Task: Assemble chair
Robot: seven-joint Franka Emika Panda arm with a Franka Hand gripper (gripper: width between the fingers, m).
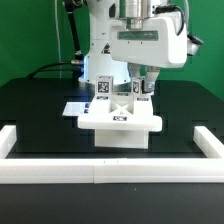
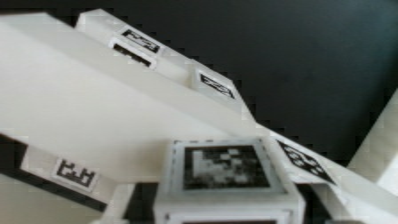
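The chair parts stand at the middle of the black table. A flat white slab lies on a blocky base. Behind it rises an upright tagged piece. My gripper comes down from above at the slab's back edge, toward the exterior view's right, and is shut on a small white tagged block. In the wrist view that block sits between my fingers, with the gripper closed round it. The slab fills the picture beside it, with several tags along its edge.
White border rails run along the front and both sides of the table. A thin marker board lies flat beside the slab on the exterior view's left. The robot arm's body stands behind the parts.
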